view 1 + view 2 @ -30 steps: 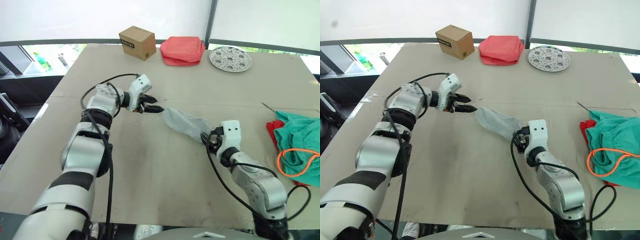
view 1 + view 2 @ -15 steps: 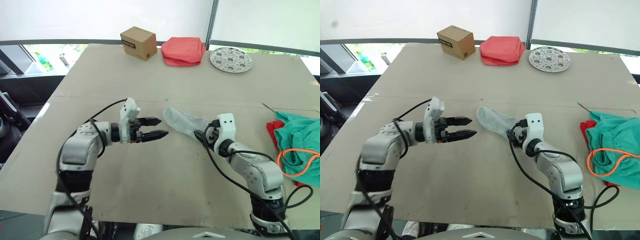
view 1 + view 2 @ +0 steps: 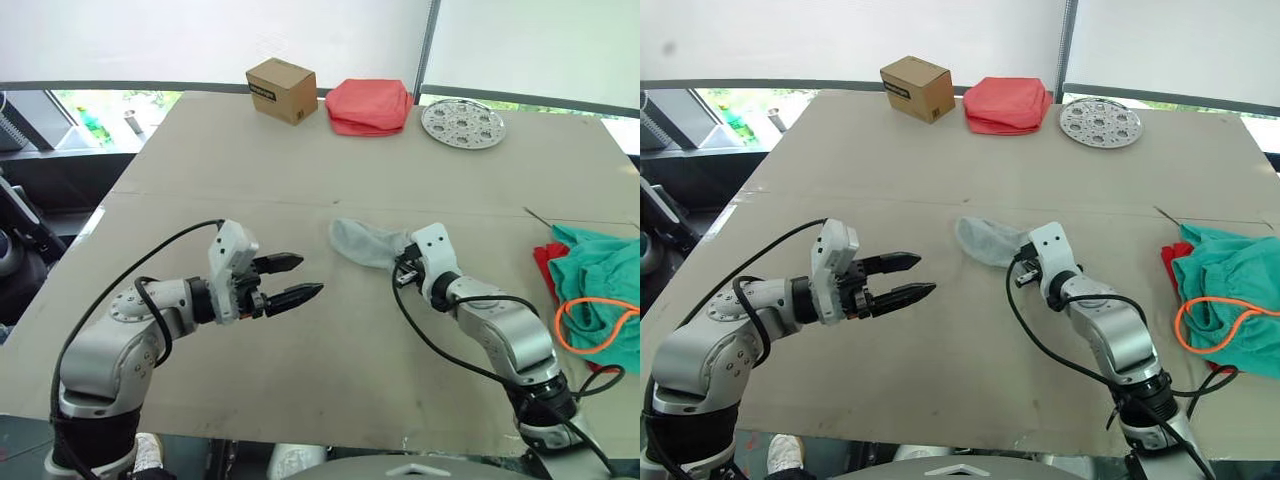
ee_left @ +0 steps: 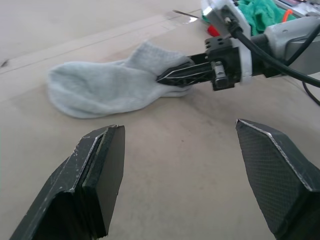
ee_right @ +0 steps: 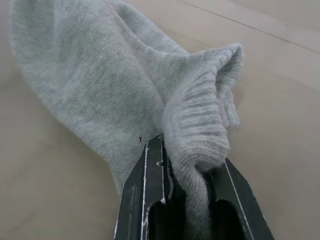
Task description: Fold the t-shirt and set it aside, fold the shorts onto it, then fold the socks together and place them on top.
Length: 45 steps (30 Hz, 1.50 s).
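Your desk (image 3: 200, 160) carries the teal shorts (image 3: 605, 290) over the red t-shirt (image 3: 548, 265) at its right edge. The grey socks (image 3: 365, 243) lie mid-desk. Your right claw (image 4: 172, 77) is clamped on their cuff. Your left claw (image 3: 296, 279) hangs wide, near the socks' toe, apart from them.
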Motion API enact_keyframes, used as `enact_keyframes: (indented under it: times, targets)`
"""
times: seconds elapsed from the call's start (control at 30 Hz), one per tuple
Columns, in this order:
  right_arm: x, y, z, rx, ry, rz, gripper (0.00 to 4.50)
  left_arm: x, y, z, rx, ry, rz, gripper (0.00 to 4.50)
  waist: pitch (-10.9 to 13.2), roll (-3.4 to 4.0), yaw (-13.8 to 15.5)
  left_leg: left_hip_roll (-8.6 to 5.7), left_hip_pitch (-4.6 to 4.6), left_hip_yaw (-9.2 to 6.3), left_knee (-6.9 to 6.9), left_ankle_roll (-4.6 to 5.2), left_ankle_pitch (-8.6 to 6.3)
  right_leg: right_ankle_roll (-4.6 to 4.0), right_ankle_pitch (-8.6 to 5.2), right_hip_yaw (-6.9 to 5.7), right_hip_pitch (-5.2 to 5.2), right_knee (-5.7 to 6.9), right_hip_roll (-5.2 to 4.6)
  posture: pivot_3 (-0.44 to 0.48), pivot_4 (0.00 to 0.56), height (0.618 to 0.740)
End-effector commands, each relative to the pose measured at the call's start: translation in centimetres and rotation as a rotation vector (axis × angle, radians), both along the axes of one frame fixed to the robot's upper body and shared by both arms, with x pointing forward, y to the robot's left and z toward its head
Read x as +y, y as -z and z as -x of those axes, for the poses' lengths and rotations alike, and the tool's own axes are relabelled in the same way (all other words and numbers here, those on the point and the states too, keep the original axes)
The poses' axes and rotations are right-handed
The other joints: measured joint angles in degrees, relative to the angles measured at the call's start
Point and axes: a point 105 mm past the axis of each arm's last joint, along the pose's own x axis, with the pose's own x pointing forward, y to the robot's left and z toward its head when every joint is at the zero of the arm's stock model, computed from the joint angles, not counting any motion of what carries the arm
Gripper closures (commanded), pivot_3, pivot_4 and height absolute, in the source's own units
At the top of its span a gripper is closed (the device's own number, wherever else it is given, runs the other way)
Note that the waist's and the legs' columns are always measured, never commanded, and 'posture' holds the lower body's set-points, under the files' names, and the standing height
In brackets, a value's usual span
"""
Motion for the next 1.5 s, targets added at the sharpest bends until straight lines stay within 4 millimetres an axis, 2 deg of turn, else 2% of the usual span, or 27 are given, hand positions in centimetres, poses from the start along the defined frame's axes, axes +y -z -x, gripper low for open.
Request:
enact_keyframes:
  times: [0.03,0.13,0.27,0.37,0.47,0.6,0.7,0.87,1.17,1.23,1.33,1.5]
  targets:
    - [-4.3,-1.4,0.3,-0.014,0.017,0.151,4.49,-0.7,-0.5,-0.4,-0.053,0.026,-0.001,0.73,0.0,0.05,0.4,-0.02,-0.04,-0.01,0.00,0.00,0.00,0.00,0.00,-0.03,-0.01,-0.03,-0.02,0.000,0.150,0.740]
    - [-5.3,-2.9,0.6,-0.045,-0.082,0.245,4.49,-0.8,0.3,-0.9,-0.057,0.001,-0.003,0.73,0.1,0.11,0.2,-0.04,-0.18,-0.01,0.03,0.02,-0.01,0.01,0.00,-0.09,-0.11,-0.08,-0.05,0.000,0.150,0.740]
    - [-6.5,-3.2,0.1,-0.060,-0.117,0.348,4.49,-1.2,1.3,-1.2,-0.060,-0.011,-0.016,0.73,0.1,0.08,-0.3,0.08,-0.33,-0.02,-0.02,0.22,0.10,0.01,0.00,-0.16,-0.25,-0.08,0.09,0.000,0.150,0.740]
    - [-7.6,-4.4,-1.1,-0.117,-0.140,0.491,4.49,-2.0,1.5,-1.6,-0.066,-0.008,-0.006,0.73,0.1,0.13,-0.3,0.08,-0.44,-0.04,-0.09,0.25,0.13,0.01,0.01,-0.18,-0.40,-0.06,0.23,0.000,0.150,0.740]
    - [-8.6,-5.0,-2.2,-0.171,-0.228,0.763,4.49,-2.3,1.6,-2.1,-0.076,-0.018,0.000,0.73,0.1,0.11,0.1,0.03,-0.65,-0.03,0.03,0.26,0.13,0.01,0.01,-0.34,-0.57,-0.05,0.20,0.000,0.150,0.740]
    - [-6.6,-7.1,-3.2,-0.260,-0.338,0.911,4.49,-1.9,2.0,-2.0,-0.070,-0.028,-0.015,0.73,0.1,0.11,-0.1,0.03,-0.68,-0.04,0.08,0.27,0.13,0.02,0.01,-0.37,-0.57,-0.07,0.17,0.000,0.150,0.740]
    - [-5.5,-7.3,-3.0,-0.275,-0.447,1.018,4.49,-2.0,2.2,-2.2,-0.070,-0.047,-0.009,0.73,0.1,0.11,-0.1,0.06,-0.68,-0.05,0.05,0.26,0.13,0.02,0.01,-0.40,-0.60,-0.06,0.18,0.000,0.150,0.740]
    - [-3.7,-8.1,-3.0,-0.338,-0.517,1.104,4.49,-1.9,3.0,-1.9,-0.063,-0.069,-0.033,0.73,0.1,0.10,0.1,0.05,-0.72,-0.06,0.05,0.15,0.19,0.02,0.02,-0.46,-0.59,-0.07,0.14,0.000,0.150,0.740]
    - [-3.3,-7.5,-3.7,-0.444,-0.527,1.225,4.49,-3.2,2.9,-1.9,-0.046,-0.044,0.011,0.73,0.1,0.10,0.1,0.04,-0.71,-0.06,0.13,0.06,0.24,0.03,0.02,-0.46,-0.56,-0.04,0.11,0.000,0.150,0.740]
    - [-2.8,-7.6,-3.7,-0.471,-0.520,1.209,4.49,-3.3,3.1,-1.9,-0.044,-0.037,0.008,0.73,0.1,0.09,0.0,0.03,-0.71,-0.05,0.12,-0.03,0.29,0.03,0.02,-0.46,-0.56,-0.04,0.12,0.000,0.150,0.740]
    - [-2.4,-7.2,-3.3,-0.393,-0.455,0.998,4.49,-3.7,3.1,-2.1,-0.043,-0.030,0.011,0.73,0.1,0.09,0.1,0.06,-0.70,-0.07,0.11,-0.07,0.32,0.04,0.03,-0.48,-0.55,-0.01,0.16,0.000,0.150,0.740]
    - [-3.1,-6.3,-3.6,-0.221,-0.258,0.626,4.49,-3.9,3.0,-2.3,-0.040,-0.030,0.018,0.73,0.1,0.07,0.1,0.05,-0.68,-0.10,0.14,-0.08,0.33,0.17,0.15,-0.51,-0.48,-0.01,0.17,0.000,0.150,0.740]
